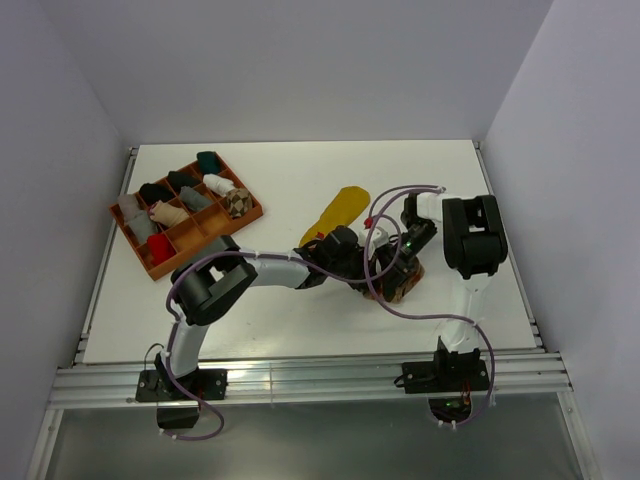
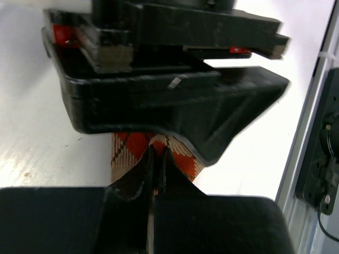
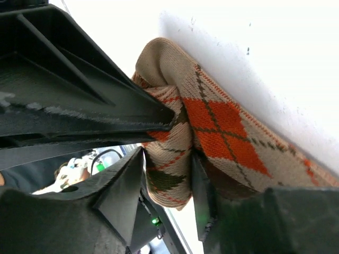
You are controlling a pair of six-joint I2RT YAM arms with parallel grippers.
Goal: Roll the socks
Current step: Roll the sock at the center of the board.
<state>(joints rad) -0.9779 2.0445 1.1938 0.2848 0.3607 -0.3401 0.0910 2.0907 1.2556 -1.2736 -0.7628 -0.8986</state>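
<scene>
The orange-brown-cream argyle sock (image 1: pixel 408 288) lies right of the table's centre, partly bundled under both grippers. My right gripper (image 3: pixel 167 180) is opening around a folded part of it (image 3: pixel 217 119), with one finger on each side of the fold. My left gripper (image 2: pixel 157 159) has its jaws pressed nearly together at the edge of the same sock (image 2: pixel 130 148), just under the right gripper's body. In the top view, the left gripper (image 1: pixel 368 266) and the right gripper (image 1: pixel 398 264) meet over the sock. The mustard yellow sock (image 1: pixel 340 212) lies flat just behind them. A brown-and-cream argyle bundle (image 1: pixel 237 202) sits in the tray.
An orange compartment tray (image 1: pixel 255 213) stands at the back left with several small bundles in black, grey, white, teal and red. The table's metal front rail (image 1: pixel 300 375) runs along the near edge. White walls close in the left, right and back sides.
</scene>
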